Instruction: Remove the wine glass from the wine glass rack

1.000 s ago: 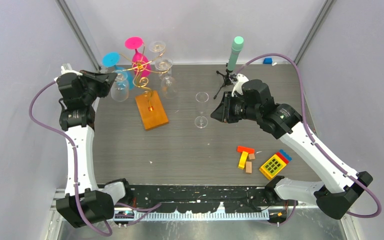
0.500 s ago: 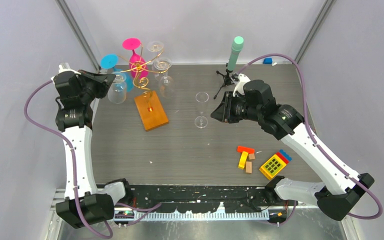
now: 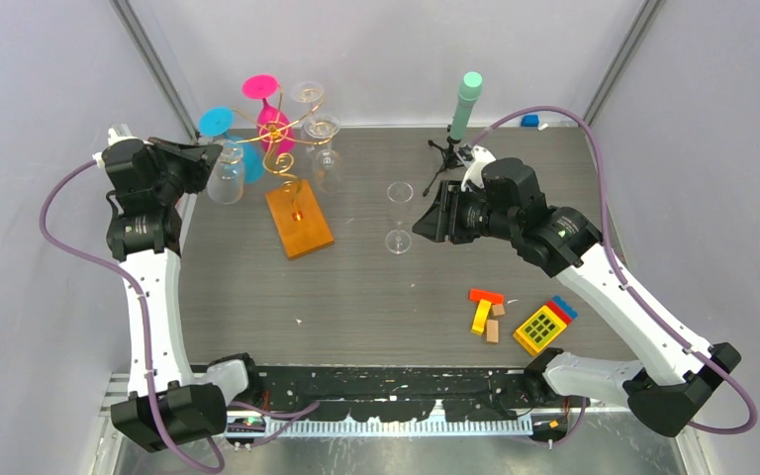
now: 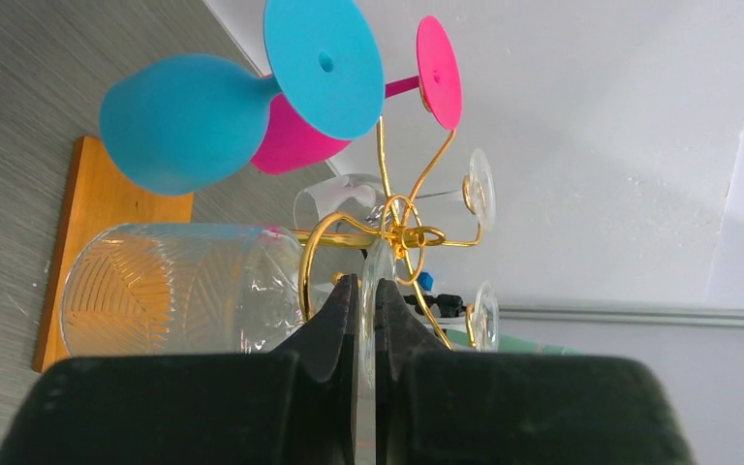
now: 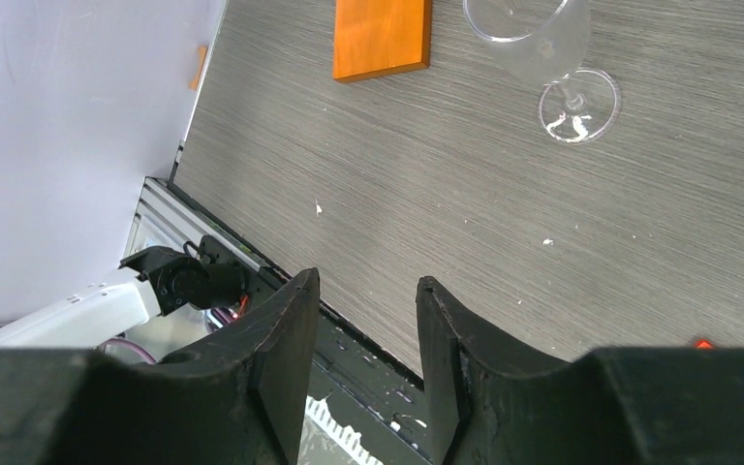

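The left end effector (image 4: 365,287) is pressed together on the foot of a clear wine glass (image 4: 174,291). That glass is held at the left side of the wine glass rack (image 4: 402,232), right against a gold scroll arm; whether it is free of the wire cannot be told. The right end effector (image 5: 363,283) is spread, nothing is gripped by it, and it is positioned just beside a second wine glass (image 3: 397,213) stood upright on the counter (image 3: 356,287).

White links (image 3: 155,307), black joints (image 3: 143,233) — purple cables (image 3: 43,216) (looped); black left claw (image 4: 365,286), right claw (image 5: 365,281).
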`<move>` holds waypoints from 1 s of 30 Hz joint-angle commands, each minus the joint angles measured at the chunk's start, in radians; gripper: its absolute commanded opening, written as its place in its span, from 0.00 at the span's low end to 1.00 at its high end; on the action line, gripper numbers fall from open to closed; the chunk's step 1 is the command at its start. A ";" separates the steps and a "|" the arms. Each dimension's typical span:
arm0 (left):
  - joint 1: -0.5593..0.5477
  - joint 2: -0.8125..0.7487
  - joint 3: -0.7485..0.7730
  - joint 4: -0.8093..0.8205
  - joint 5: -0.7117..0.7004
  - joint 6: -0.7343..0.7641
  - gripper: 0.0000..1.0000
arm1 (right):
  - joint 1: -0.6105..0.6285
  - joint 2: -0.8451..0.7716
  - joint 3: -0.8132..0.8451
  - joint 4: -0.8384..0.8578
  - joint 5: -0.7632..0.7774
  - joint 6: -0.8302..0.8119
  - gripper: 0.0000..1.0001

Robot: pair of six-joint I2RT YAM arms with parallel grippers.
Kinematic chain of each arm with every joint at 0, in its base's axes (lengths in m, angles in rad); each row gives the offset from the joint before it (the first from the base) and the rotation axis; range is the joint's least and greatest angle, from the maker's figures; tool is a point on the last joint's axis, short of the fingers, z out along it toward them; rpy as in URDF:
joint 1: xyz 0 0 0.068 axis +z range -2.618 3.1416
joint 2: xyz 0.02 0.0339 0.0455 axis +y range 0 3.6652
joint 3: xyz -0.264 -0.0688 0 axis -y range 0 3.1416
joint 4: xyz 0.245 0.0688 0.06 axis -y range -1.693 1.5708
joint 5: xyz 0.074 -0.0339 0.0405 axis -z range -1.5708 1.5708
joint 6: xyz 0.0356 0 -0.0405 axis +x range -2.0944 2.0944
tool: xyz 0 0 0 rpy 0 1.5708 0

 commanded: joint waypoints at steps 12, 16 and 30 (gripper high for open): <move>0.011 0.036 0.065 0.179 -0.025 -0.054 0.00 | 0.002 -0.017 0.012 0.052 0.004 0.002 0.49; 0.011 0.047 0.061 0.221 -0.003 -0.062 0.00 | 0.001 -0.017 0.013 0.052 0.006 0.000 0.50; 0.011 0.077 0.073 0.294 0.180 -0.070 0.00 | 0.002 -0.014 0.014 0.050 0.006 0.001 0.50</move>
